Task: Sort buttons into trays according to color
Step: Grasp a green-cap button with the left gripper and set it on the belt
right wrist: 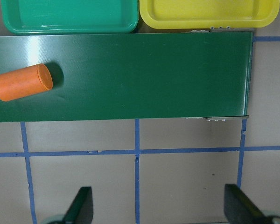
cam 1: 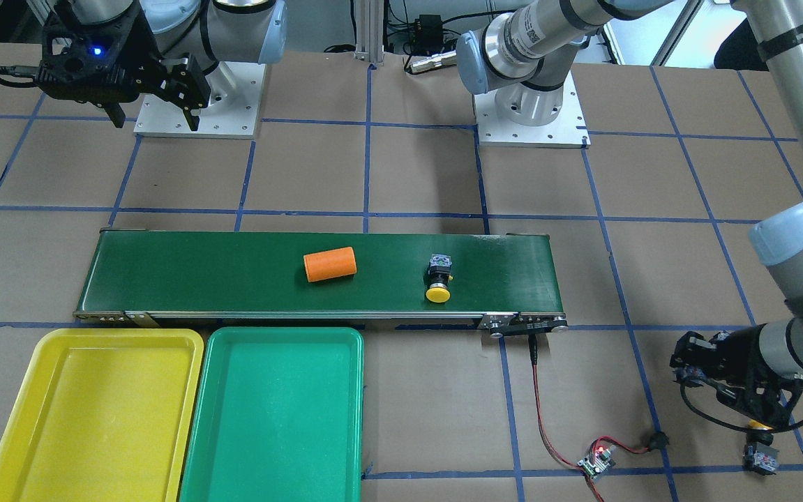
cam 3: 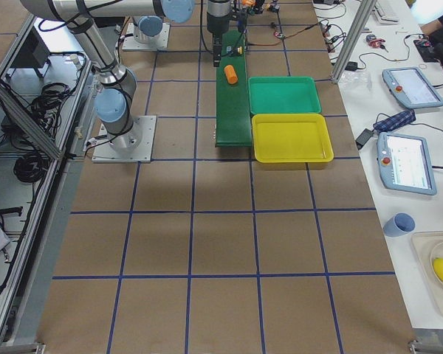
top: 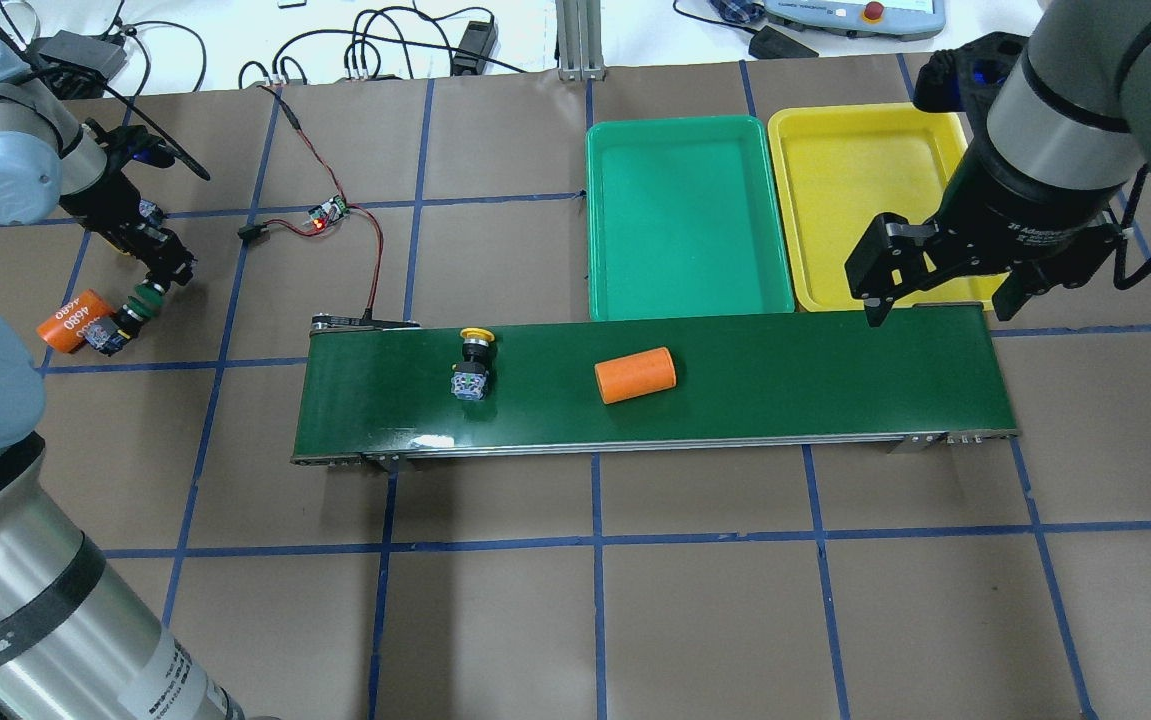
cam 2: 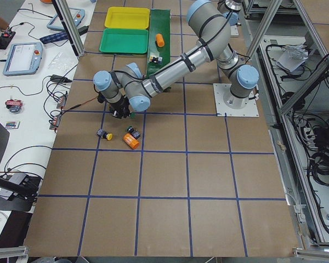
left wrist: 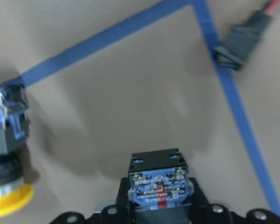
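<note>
Belt (top: 835,380) carries yellow button (top: 472,362) crosswise near its left end, orange cylinder (top: 635,375) between it and right pincer (top: 938,312), hanging wide open by yellow tray (top: 865,180); left pincer (top: 163,278), nearer, grips green button (top: 130,315) off-belt.

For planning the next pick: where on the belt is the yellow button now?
In the overhead view the yellow button lies near the left end of the belt, left of the orange cylinder, with its cap toward the far edge.

Silver tubes (cam 1: 785,70), pale-blue joint caps (cam 1: 788,230); left pincer (top: 157,283), right pincer (cam 1: 157,124) black.
</note>
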Motion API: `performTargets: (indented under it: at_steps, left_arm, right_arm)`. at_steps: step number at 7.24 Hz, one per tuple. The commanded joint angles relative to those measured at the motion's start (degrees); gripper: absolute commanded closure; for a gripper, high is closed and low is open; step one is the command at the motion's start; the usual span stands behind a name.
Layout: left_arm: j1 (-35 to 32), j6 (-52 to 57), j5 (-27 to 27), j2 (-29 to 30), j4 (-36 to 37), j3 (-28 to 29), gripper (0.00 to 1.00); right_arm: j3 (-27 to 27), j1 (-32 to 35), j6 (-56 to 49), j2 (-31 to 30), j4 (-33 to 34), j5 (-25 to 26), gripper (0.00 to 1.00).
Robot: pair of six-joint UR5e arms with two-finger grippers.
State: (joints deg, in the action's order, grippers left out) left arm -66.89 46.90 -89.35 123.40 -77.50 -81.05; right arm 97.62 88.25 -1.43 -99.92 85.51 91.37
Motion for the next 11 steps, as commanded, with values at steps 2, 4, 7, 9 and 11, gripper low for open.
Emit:
performTargets:
  at_steps: [2,4,7,9,11]
  left_arm:
    - [-6.6,-21.3,0.8,-15.8,-1.1,-17.0,1.0]
    - [-14.1,-33.8,4.3,-21.2,-0.7,-20.5,1.0]
    - [-21.2,-38.9,3.8,-21.6,10.1,-28.4,1.0]
    - [-21.4,-43.4,4.4,-19.2,17.1,-30.7,0.18]
    - [-21.1,-44.4,4.4,-22.1,14.1,-29.8,0.0]
  right_arm:
    - [-0.1,0.0,-0.2,0.1,0.0,0.0,0.0]
    - [-0.1,0.0,-0.3,0.1,0.0,0.0,0.0]
    - [-0.1,0.0,-0.3,0.0,0.0,0.0,0.0]
    - [-0.1,0.0,-0.3,0.1,0.0,0.0,0.0]
    - [-0.1,0.0,-0.3,0.1,0.0,0.0,0.0]
